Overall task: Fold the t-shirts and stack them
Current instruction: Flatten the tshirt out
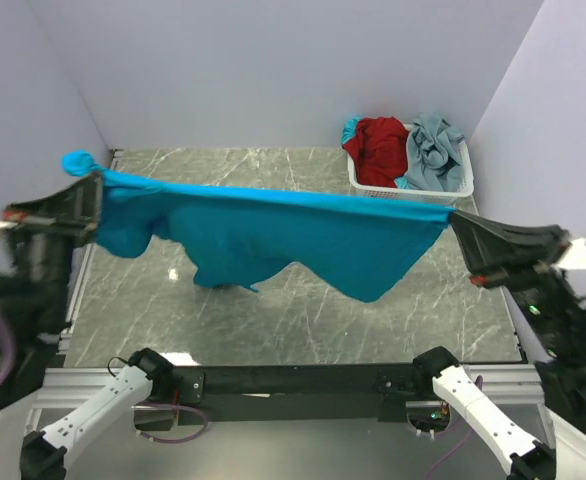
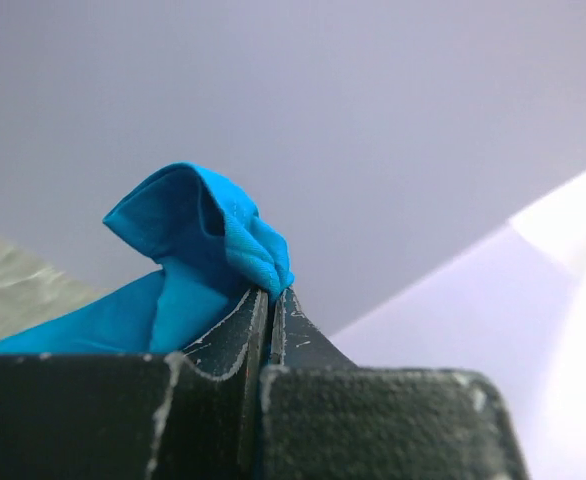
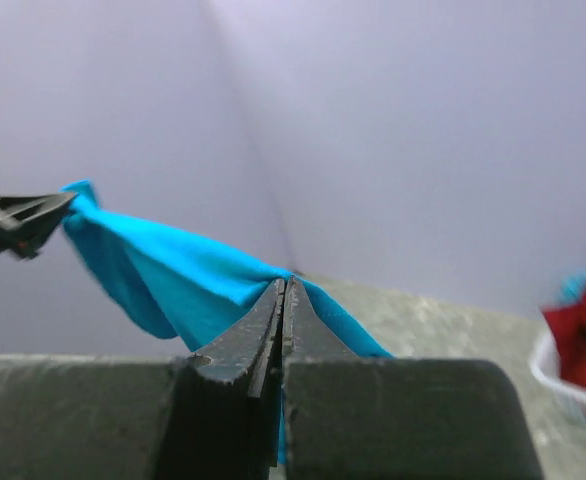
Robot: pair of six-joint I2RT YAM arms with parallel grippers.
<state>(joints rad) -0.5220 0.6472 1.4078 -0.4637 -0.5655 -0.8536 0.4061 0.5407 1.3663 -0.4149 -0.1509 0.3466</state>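
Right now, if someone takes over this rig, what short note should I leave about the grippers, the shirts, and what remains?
Left gripper: shut on one end of the teal-blue shirt.
Right gripper: shut on the other end; the shirt hangs stretched between them over the table.
Red shirt and grey-blue shirt: crumpled in the white basket, far right.
Done: nothing folded yet. Left: lay flat, fold and stack all three, plus the bright blue one under the red.
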